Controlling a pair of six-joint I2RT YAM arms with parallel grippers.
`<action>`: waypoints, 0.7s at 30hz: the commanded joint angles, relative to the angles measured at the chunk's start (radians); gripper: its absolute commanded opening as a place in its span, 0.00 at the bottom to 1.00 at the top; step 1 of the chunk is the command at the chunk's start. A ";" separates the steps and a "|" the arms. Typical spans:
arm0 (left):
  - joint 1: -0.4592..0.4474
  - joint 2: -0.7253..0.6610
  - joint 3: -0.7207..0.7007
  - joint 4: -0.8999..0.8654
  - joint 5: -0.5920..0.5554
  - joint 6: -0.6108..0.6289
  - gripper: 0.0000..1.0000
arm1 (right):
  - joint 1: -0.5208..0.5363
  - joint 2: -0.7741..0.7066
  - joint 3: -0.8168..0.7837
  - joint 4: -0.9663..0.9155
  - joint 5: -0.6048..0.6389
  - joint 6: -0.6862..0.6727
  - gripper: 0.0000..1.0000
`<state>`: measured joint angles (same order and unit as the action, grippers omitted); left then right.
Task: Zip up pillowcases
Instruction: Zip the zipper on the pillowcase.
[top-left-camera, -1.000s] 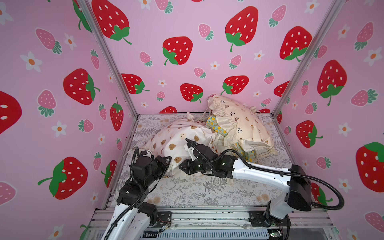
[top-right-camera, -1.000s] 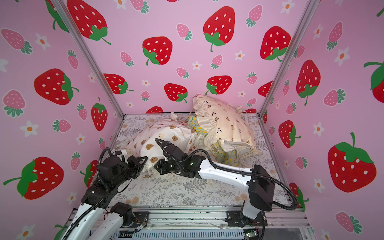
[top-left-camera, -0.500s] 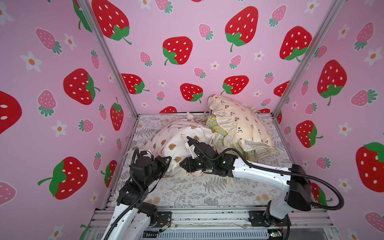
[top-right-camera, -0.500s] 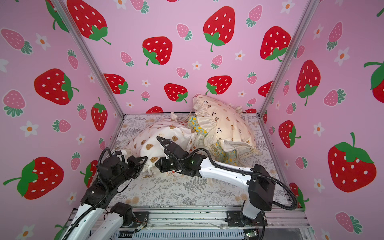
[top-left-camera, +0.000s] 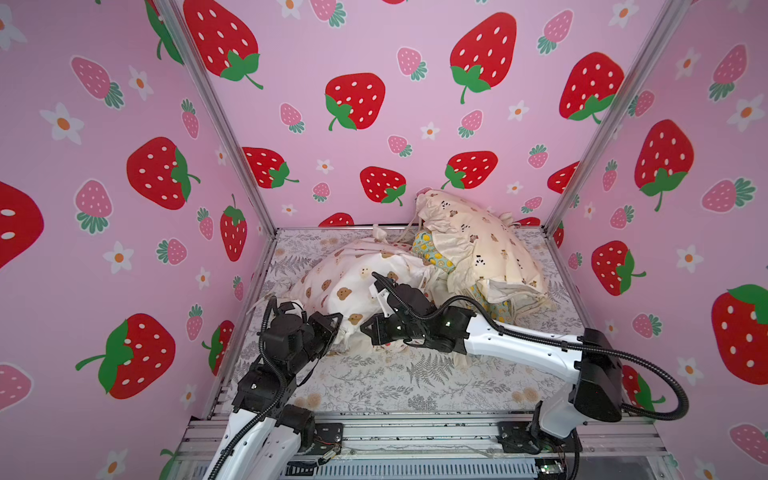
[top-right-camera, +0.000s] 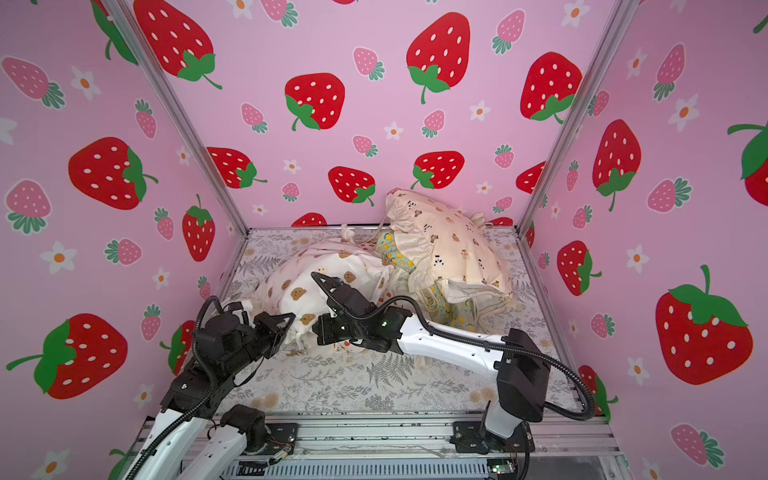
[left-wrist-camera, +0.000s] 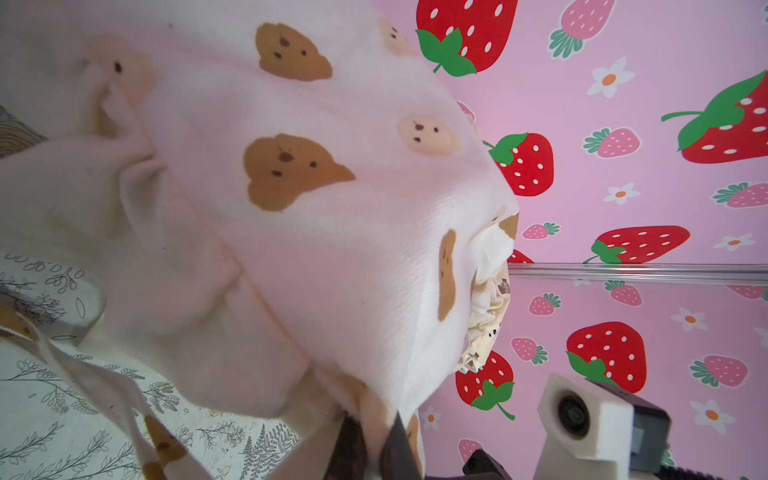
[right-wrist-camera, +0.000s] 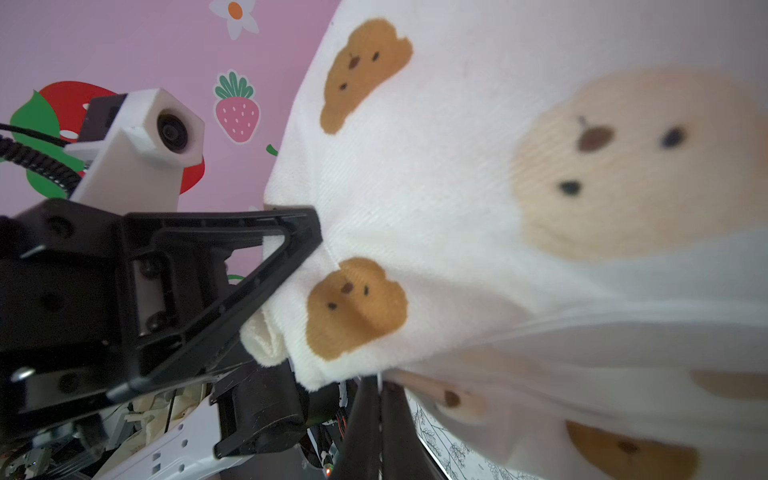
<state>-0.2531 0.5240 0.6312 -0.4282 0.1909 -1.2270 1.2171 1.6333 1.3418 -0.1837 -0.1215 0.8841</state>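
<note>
The cream pillowcase with brown bear faces (top-left-camera: 345, 282) (top-right-camera: 299, 286) lies bunched at the left of the pile. My left gripper (top-left-camera: 337, 322) (top-right-camera: 291, 322) (left-wrist-camera: 374, 419) is shut on its near corner, with cloth pinched between the dark fingers. Right beside it, my right gripper (top-left-camera: 365, 328) (top-right-camera: 318, 328) (right-wrist-camera: 380, 382) is shut under the same pillowcase (right-wrist-camera: 498, 208), with a thin white sliver of its lower edge between the fingertips. The zipper does not show. Behind lie a ruffled beige pillowcase with tiny bears (top-left-camera: 478, 241) and a teal lemon-print one (top-left-camera: 432, 253).
A grey fern-print sheet (top-left-camera: 415, 374) covers the floor. Pink strawberry walls close in the left, back and right. A metal rail (top-left-camera: 415, 428) runs along the front edge. The two wrists sit close together, and the right wrist's camera (left-wrist-camera: 582, 415) shows in the left wrist view.
My right gripper has closed and shifted slightly up, beside the left gripper at the pillowcase's near edge. The left gripper has kept its grip and place.
</note>
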 joint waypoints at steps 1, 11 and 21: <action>0.003 -0.017 0.023 -0.003 -0.013 0.003 0.00 | -0.005 0.013 0.039 -0.044 0.026 -0.010 0.00; 0.004 -0.048 0.037 -0.035 -0.014 -0.013 0.00 | 0.005 0.010 0.099 -0.204 0.131 -0.062 0.00; 0.010 -0.022 0.103 -0.102 0.010 0.038 0.00 | 0.009 0.025 0.153 -0.312 0.192 -0.125 0.00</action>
<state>-0.2523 0.4957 0.6682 -0.5056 0.1917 -1.2163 1.2263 1.6512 1.4731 -0.4320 0.0174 0.7818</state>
